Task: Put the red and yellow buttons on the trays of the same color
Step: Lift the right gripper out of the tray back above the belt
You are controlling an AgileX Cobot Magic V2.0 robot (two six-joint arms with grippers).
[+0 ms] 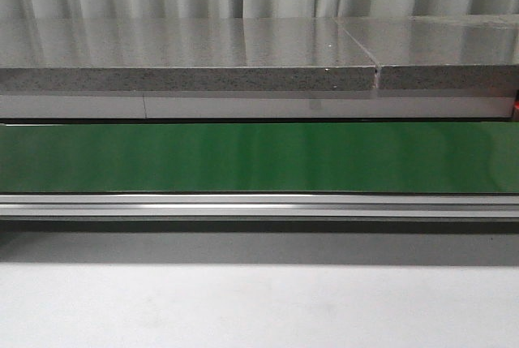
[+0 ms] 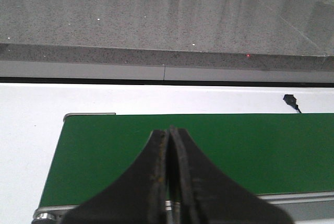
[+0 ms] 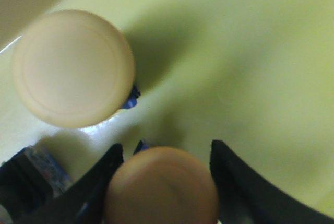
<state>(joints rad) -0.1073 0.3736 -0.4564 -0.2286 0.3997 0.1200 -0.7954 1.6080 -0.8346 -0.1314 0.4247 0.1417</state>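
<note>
Front view, bare green conveyor belt (image 1: 259, 157) before grey stone ledge (image 1: 186, 56), left gripper (image 2: 169, 182) clenched empty, right gripper (image 3: 162, 182) opening around yellow button (image 3: 162, 187) over yellow tray (image 3: 250, 67), second button (image 3: 73, 67) just beside.

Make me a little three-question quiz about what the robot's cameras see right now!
1. True or false: the green belt in the front view carries a button.
2. The right tool has a yellow button between its fingers. What colour is the tray beneath it? A) red B) yellow C) blue
3. Fill in: the left tool has its fingers pressed ______ over the belt.

Key
1. False. No button shows on the belt.
2. B. A second yellow button already rests on that tray.
3. Together, with nothing between them.
</note>
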